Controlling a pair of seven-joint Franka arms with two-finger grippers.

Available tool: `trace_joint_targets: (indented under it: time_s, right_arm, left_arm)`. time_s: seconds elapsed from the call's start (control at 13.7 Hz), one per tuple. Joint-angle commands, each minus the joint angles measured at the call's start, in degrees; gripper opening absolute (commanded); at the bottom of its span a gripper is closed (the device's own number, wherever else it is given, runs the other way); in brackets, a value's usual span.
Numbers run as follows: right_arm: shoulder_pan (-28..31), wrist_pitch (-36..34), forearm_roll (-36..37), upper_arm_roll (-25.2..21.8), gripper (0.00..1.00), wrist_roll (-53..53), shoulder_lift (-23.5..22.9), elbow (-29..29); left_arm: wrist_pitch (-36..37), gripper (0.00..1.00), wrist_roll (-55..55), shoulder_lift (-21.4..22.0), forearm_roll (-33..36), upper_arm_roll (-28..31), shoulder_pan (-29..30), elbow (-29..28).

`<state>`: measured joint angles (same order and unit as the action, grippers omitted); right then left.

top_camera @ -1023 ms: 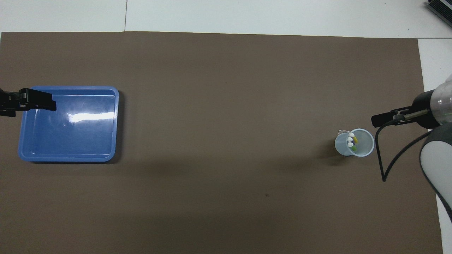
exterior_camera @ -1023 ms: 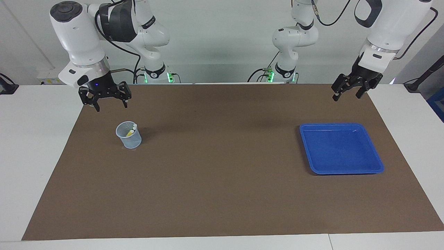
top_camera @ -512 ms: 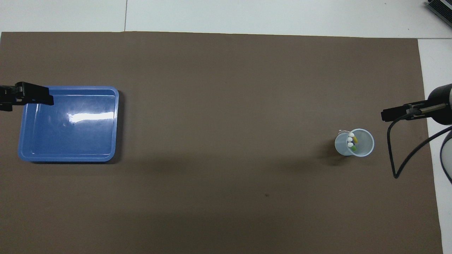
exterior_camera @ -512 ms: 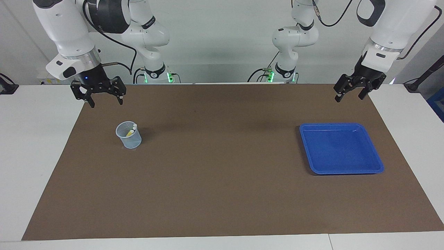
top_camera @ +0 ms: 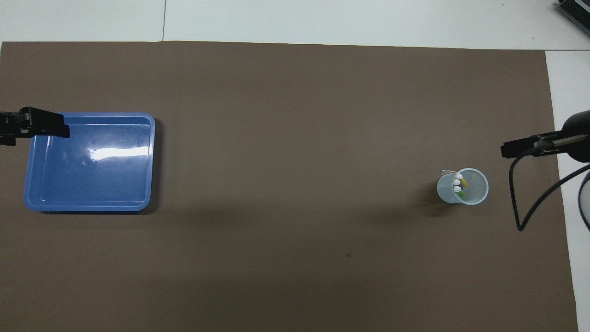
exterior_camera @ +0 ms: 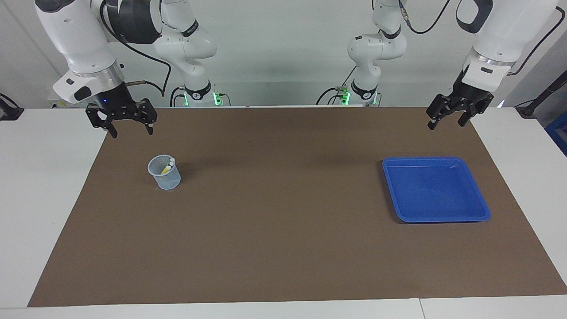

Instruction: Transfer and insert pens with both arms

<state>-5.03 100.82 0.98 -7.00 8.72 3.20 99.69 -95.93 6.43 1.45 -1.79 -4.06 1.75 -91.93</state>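
My right pincer (exterior_camera: 129, 126) hangs in the air over the edge of the brown mat (exterior_camera: 283, 248), at the right arm's end of the desk (exterior_camera: 40, 199), with its fingers apart and nothing between them. A second ago it was lower and closer to the cup (exterior_camera: 165, 173); now it has gone up and away toward the desk edge, still to the side of the cup. My left pincer (exterior_camera: 446, 120) is also apart and empty, over the mat corner near the blue tray (exterior_camera: 436, 190), and it has only risen a little in the same time. The cup stands on the mat toward the right arm's end, and the pens (top_camera: 459, 185) stand inside it with their whitish ends up; I see three white tips, with yellow and green below them, but the purple one I cannot make out clearly. The tray has nothing in it. I judge that the last pen is already put in and that both arms are withdrawing to rest, so the task looks finished or almost finished. Nothing lies loose on the mat for me to pick up.
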Motion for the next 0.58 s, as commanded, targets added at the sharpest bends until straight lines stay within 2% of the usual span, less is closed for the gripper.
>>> trace_joint_targets:
  time_s: [0.0,0.29,0.51]
  right_arm:
    - [-0.5,-1.0,-0.2,-0.6,1.00,-0.7,-0.7,-1.0]
    - [-0.3,-1.0,-0.2,-0.7,1.00,-0.7,-0.7,-1.1]
    - [-0.2,-1.2,-0.2,-0.6,1.00,-0.6,-0.6,-1.1]
  left_arm:
    - [1.9,1.00,-1.4,-0.5,1.1,1.1,-1.3,1.3]
    - [2.3,1.00,-5.1,-0.1,1.2,1.2,-1.0,0.5]
    - [5.6,1.00,-5.0,0.0,1.2,1.2,-1.0,0.3]
